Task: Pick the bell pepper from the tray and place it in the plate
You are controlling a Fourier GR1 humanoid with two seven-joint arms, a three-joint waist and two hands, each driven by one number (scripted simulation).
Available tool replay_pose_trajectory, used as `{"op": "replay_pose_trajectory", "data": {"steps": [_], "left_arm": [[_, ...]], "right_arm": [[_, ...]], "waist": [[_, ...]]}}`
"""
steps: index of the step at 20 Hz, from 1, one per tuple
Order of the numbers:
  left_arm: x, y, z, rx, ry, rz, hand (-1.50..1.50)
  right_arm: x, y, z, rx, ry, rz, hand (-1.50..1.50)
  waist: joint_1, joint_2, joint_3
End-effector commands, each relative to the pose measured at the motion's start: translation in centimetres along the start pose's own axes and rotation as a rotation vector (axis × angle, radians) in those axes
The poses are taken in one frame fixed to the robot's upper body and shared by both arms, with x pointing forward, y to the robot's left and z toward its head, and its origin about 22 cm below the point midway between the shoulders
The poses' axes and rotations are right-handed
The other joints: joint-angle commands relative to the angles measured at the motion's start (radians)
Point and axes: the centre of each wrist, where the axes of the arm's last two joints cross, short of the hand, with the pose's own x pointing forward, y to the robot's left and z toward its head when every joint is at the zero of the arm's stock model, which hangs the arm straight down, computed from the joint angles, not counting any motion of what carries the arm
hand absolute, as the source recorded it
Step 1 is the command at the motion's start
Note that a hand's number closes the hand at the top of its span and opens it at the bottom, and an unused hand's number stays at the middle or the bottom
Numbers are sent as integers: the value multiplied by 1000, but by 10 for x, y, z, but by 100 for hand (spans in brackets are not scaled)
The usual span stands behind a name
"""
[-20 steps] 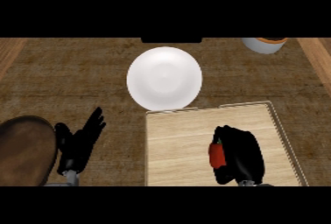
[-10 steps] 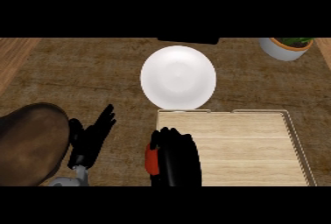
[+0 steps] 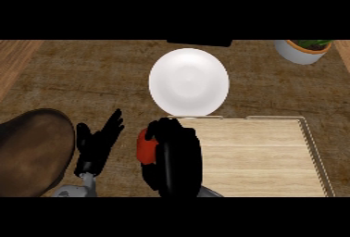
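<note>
The bell pepper (image 3: 145,147) sat in my right hand (image 3: 174,155), only a red sliver of it showing at the hand's left side, the black fingers curled round it and hiding the rest. It was clear of the tray (image 3: 311,152) by then, held over the counter (image 3: 82,78) at the tray's far-left corner, with the white plate (image 3: 189,81) just beyond the fingertips toward the top of the view. I judged the step in hand to be the carry to the plate, with the pick done and the placing not yet begun. To do it well, I reckoned I should bring the hand forward and slightly right until the pepper hung over the plate's middle and not its near rim, since the near rim lay right against the tray's far edge and a pepper set down there could roll off onto the wood. I wanted the hand lowered until the pepper was close to the plate's surface before uncurling the fingers, so it would settle and not tumble; I could not tell how high the hand was from this view alone. My left hand (image 3: 97,141) rested open at the lower left, fingers up, beside a brown rounded thing (image 3: 31,150) I could not identify. A potted plant (image 3: 304,50) stood at the far right, well apart from the path.
</note>
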Motion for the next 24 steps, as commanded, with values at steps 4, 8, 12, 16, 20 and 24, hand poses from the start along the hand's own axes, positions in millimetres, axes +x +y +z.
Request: {"op": "replay_pose_trajectory", "data": {"steps": [4,8,12,16,20,24], "left_arm": [[0,5,1,8,9,-12,0],[-6,0,4,5,0,6,0],[-6,13,1,36,6,9,0],[-15,7,10,31,-3,10,0],[1,-2,4,22,-5,23,0],[4,0,1,31,-18,19,0]], "right_arm": [[1,0,-28,-183,211,-257,150],[-13,16,-48,-267,219,-226,150],[-29,28,-75,-343,241,-170,150],[-58,42,-96,-402,297,-147,150],[-74,50,-117,-448,295,-153,150],[-82,50,-149,-476,313,-133,150]], "waist": [[-3,4,1],[-17,4,-1],[-27,8,-1],[-23,9,0],[-31,11,0],[-27,15,0]]}}
